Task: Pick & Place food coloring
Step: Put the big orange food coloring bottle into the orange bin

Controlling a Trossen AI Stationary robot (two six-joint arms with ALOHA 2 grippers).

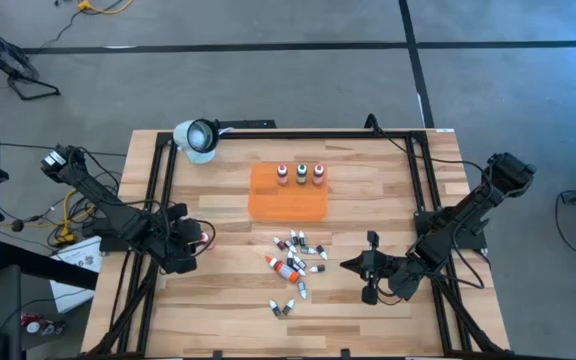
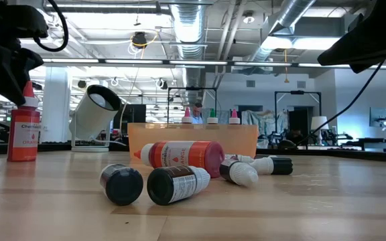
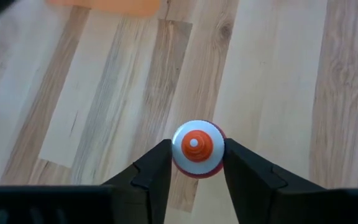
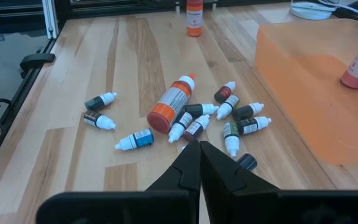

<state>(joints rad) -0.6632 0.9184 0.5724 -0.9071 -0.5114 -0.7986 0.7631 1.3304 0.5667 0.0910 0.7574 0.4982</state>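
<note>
The left gripper [image 3: 194, 165] stands over an upright orange food coloring bottle [image 3: 196, 149] near the table's left side, its jaws part open with one finger on each side of the bottle's body. They look to be touching or nearly touching it, but whether the hold is firm I cannot tell. The bottle stands on its base on the wooden table [image 1: 218, 290], so this reads as either a release or a fresh take, most likely so that it can go upright like the three bottles [image 1: 300, 173] already lined along the far rim of the orange tray [image 1: 288, 203].

The right gripper [image 4: 199, 163] waits with its jaws pressed together and nothing between them, just short of the heap of lying bottles [image 4: 194, 115]; a large orange one [image 4: 172, 104] lies amid the small vials beyond its tips.

Ahead of the left jaws the boards are bare up to the tray's near edge. A white lamp [image 1: 197, 137] sits at the far left corner, well clear. The black frame rail [image 1: 158, 200] runs close behind the left wrist, so room is tighter on that side
</note>
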